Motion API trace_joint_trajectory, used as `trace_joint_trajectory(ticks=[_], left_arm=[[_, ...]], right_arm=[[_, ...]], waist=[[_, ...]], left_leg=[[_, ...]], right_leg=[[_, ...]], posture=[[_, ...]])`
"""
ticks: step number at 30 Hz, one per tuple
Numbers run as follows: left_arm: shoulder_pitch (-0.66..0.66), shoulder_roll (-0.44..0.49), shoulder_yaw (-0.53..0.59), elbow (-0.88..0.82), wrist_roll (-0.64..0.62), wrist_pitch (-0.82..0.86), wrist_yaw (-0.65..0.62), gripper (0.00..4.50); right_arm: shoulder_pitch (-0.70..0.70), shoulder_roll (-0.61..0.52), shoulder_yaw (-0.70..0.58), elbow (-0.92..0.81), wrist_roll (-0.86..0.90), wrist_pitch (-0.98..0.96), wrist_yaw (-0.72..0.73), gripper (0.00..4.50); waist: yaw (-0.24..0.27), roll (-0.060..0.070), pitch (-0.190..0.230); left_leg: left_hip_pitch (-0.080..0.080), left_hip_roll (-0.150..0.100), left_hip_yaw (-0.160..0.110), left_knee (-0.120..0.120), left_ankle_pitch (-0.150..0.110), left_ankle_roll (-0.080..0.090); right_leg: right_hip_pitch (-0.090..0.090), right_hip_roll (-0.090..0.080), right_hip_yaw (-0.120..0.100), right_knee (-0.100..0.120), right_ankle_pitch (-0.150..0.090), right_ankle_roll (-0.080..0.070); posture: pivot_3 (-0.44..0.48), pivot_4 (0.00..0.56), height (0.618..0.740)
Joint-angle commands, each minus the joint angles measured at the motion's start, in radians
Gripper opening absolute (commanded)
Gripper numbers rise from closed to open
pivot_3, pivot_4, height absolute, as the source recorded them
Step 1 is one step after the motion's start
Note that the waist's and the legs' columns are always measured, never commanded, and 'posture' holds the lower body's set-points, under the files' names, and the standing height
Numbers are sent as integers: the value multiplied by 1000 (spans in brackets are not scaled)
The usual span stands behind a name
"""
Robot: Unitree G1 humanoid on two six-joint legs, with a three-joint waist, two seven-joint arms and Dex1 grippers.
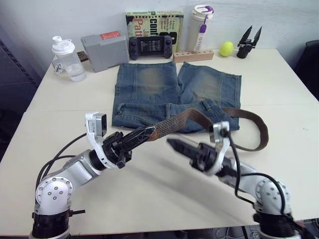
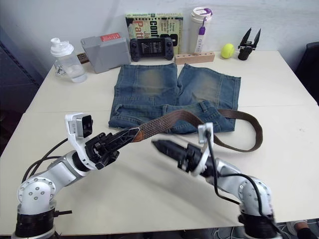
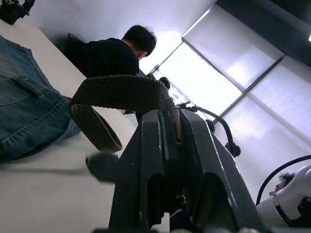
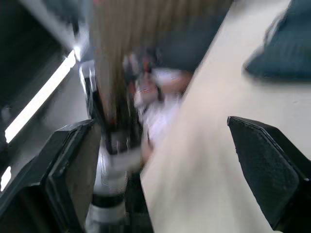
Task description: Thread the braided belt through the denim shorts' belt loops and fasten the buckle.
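The denim shorts (image 1: 174,92) lie flat at the middle of the table, waistband toward me. My left gripper (image 1: 147,132) is shut on one end of the braided belt (image 1: 187,117), holding it lifted just in front of the waistband. From there the belt runs over the waistband's right part, loops on the table at the right (image 1: 261,132) and comes back behind my right wrist. One belt loop (image 1: 207,104) shows near the belt. The buckle is hidden. My right gripper (image 1: 173,145) hovers open and empty just right of the left one, its fingers (image 4: 265,165) wide apart.
Along the table's far edge stand a shaker bottle (image 1: 67,59), a grey box (image 1: 104,50), a game controller (image 1: 151,47), a book (image 1: 154,22), a white tumbler (image 1: 202,27), a wooden block (image 1: 193,56), a yellow-green ball (image 1: 227,48) and a black gripper part (image 1: 249,44). A person in black (image 3: 114,53) sits to the right of the table.
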Motion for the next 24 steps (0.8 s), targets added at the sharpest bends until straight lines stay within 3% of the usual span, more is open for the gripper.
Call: trace_joint_trajectory(ticks=[1, 5, 8, 11, 17, 20, 21, 23, 24], left_arm=[[5, 16, 8, -46, -36, -12, 2, 0], [1, 23, 9, -41, -39, -18, 5, 0], [0, 26, 9, -35, -36, -22, 3, 0], [0, 31, 6, -32, -26, -26, -4, 0], [-12, 33, -21, -20, 35, -32, 2, 0], [-17, 34, -51, -12, 108, -43, 0, 0], [-21, 34, -60, 3, 135, -46, -3, 755], [-23, 47, -77, 15, 186, -54, -36, 1383], [-23, 78, -114, 21, 294, -95, -71, 1709]], right_arm=[[-16, 51, -50, -5, 76, -84, -81, 4482], [-23, 76, -43, -18, 91, -111, -113, 4482], [-24, 86, -44, -18, 88, -126, -129, 3754], [-28, 87, -46, -16, 83, -137, -134, 2345], [-38, 80, -39, -20, 73, -140, -139, 49], [-42, 80, -41, -21, 79, -148, -156, 49], [-45, 79, -48, -18, 84, -154, -163, 0], [-47, 77, -61, -13, 93, -162, -173, 0], [-47, 72, -75, -8, 96, -168, -179, 0]], waist=[[2, 0, 0], [0, 0, 0], [0, 0, 0], [0, 0, 0], [0, 0, 0], [0, 0, 0], [0, 0, 0], [0, 0, 0], [-1, 0, 0]], left_leg=[[-1, 0, 0, 0, 0, 0], [-1, 0, 0, 0, 0, 0], [-1, 0, 0, 0, 0, 0], [-1, 0, 0, 0, 0, 0], [-1, 0, 0, -1, 0, 0], [-1, 0, 1, -1, 0, 0], [-1, 0, 1, -1, 0, 0], [-1, 0, 1, -1, 0, 0], [-1, 0, 1, -1, 0, 0]], right_leg=[[0, 0, 0, -1, 0, 0], [0, 0, 1, -1, 0, 0], [0, 1, 1, -1, 0, 0], [0, 1, 1, -1, 0, 0], [0, 1, 1, -1, 0, 0], [0, 1, 1, -1, 0, 0], [0, 1, 1, -1, 0, 0], [0, 1, 1, -1, 0, 0], [-1, 1, 1, -1, 0, 0]], posture=[[0, 150, 720], [0, 150, 720], [0, 150, 720], [0, 150, 720], [0, 150, 720], [0, 150, 720], [0, 150, 720], [0, 150, 720], [0, 150, 720]])
